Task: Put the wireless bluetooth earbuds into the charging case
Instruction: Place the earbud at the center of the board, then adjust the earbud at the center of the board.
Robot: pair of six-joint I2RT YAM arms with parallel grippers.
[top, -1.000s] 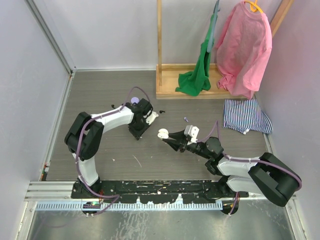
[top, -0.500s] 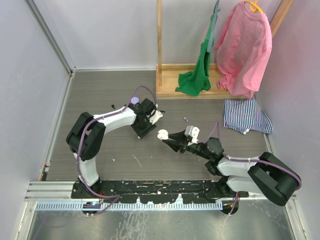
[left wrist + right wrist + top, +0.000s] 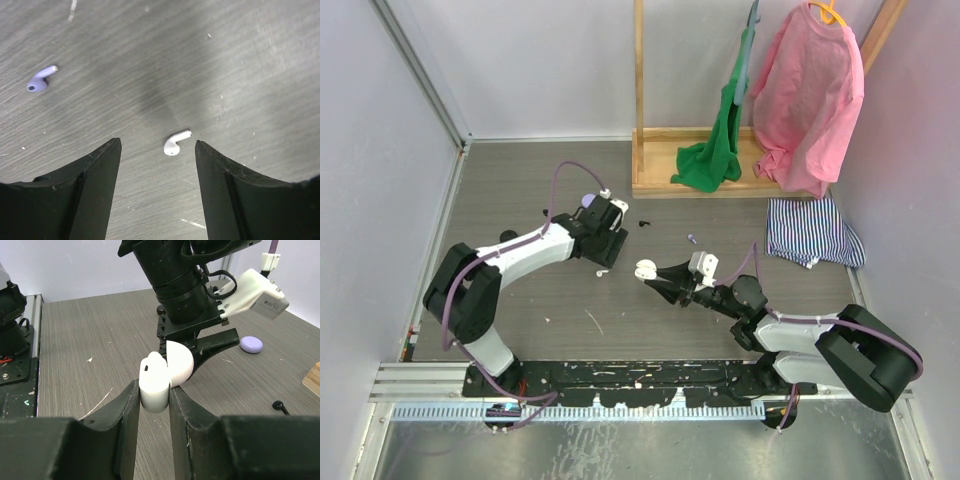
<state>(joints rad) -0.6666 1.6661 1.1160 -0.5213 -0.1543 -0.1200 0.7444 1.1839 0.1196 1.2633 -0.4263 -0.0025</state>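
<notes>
Left claw [image 3: 157,145]: spread apart and holding nothing; its two black fingers [image 3: 95,175] stood either side of the white earbud without touching it.
White earbud [image 3: 177,142]: lay on the desk between those fingers, nearer the right-hand one in the wrist view; glossy smooth plastic, a small bulb with a short stem.
Right claw [image 3: 153,392]: pinched narrowly on the charging case, one finger pressed against each side wall.
Charging case [image 3: 154,382]: round, smooth white plastic, held upright; its domed lid [image 3: 181,365] was hinged back, and a rounded white piece with a dark dot sat in its top.
Lilac earbud [image 3: 41,80]: on the desk, well apart from the white one; pale purple with a silvery stem tip.
Lilac case [image 3: 251,344]: a shut, pebble-shaped puck resting on the desk beyond the left arm.
Black earbud [image 3: 280,406]: tiny and dark, lying alone on the desk.
Desk [image 3: 240,60]: grey wood-grain surface, finely scratched and flecked with white.
</notes>
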